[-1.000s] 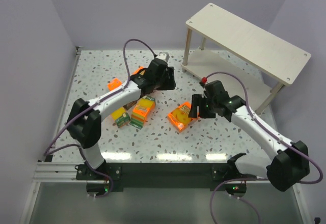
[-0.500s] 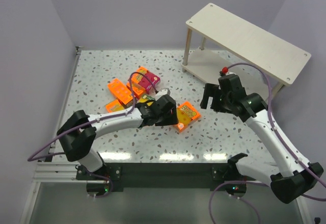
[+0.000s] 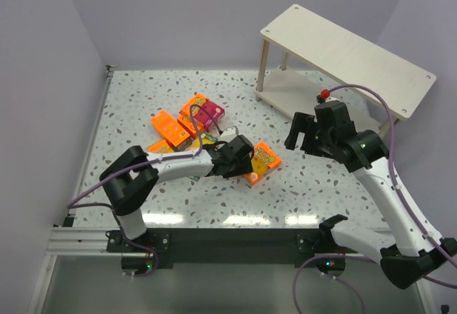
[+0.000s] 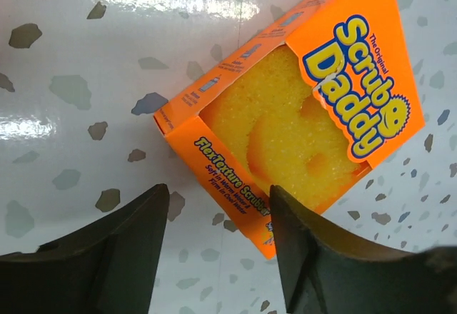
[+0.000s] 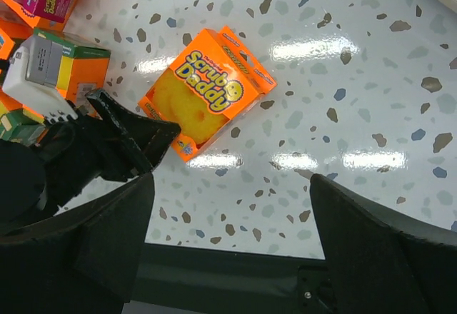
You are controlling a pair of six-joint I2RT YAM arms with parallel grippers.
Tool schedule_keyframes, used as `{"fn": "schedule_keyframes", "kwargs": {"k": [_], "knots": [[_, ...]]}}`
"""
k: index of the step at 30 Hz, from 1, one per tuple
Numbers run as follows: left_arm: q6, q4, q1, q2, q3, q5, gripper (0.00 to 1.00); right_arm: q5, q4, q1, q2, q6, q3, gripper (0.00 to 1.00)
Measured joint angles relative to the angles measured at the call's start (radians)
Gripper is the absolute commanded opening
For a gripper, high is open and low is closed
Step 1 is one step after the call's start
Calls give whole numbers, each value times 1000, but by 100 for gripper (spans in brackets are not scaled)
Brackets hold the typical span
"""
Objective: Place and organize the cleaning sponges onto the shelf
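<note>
Here, from above, we see the two-tier pale beige wooden shelf (image 3: 350, 50) at the far right of the speckled white tabletop (image 3: 143, 93), no pack showing on it; orange and magenta sponge packs (image 3: 170, 126) cluster mid-left. The left pincer (image 3: 248, 163) sits low beside an orange carton (image 3: 263, 161) holding a yellow sponge. Left wrist: its fingers (image 4: 121, 257) stand spread, flanking the carton's near edge, which we judge a line-up for grasping. Right wrist: the right pincer (image 5: 228, 193) gapes wide, empty, above that carton, presumably leaving room.
</note>
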Motion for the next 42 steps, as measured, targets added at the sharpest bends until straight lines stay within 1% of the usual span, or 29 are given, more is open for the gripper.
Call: {"fn": "schedule_keyframes", "kwargs": {"k": [3,4,6,7,10,15,19,23,27,29,32,35,39,40,42], "knots": [[-27,20,0,12,6,-11,45,0,-21,-3,-11,3,31,92],[-36,28,-2,16,10,-13,33,0,-26,-3,-15,3,42,92],[-56,44,-3,27,23,-19,22,2,-35,-4,-19,3,64,92],[-57,48,-3,31,30,-23,14,3,-42,-4,-22,3,77,92],[-72,47,-3,37,43,-36,8,12,-63,-4,-26,2,114,92],[-84,42,-1,34,45,-71,7,29,-100,-4,-32,-2,164,91],[-94,22,13,27,72,-83,7,34,-138,-5,-29,-9,235,91],[-100,20,60,17,143,-90,7,51,-169,-5,-16,-24,332,91],[-101,45,130,17,248,-82,7,64,-197,-5,-16,-35,381,91],[-101,53,168,37,322,-73,7,75,-216,-5,-14,-39,398,91],[-111,60,213,126,482,-63,7,84,-245,-5,-9,-42,421,91],[-130,67,237,264,671,-46,7,104,-265,-5,-9,-42,434,91],[-161,31,240,471,941,-6,7,143,-288,-5,-15,-35,452,90],[-169,27,240,506,978,4,7,154,-293,-5,-19,-33,452,90],[-184,24,240,535,988,18,7,166,-302,-5,-27,-26,452,90]]}}
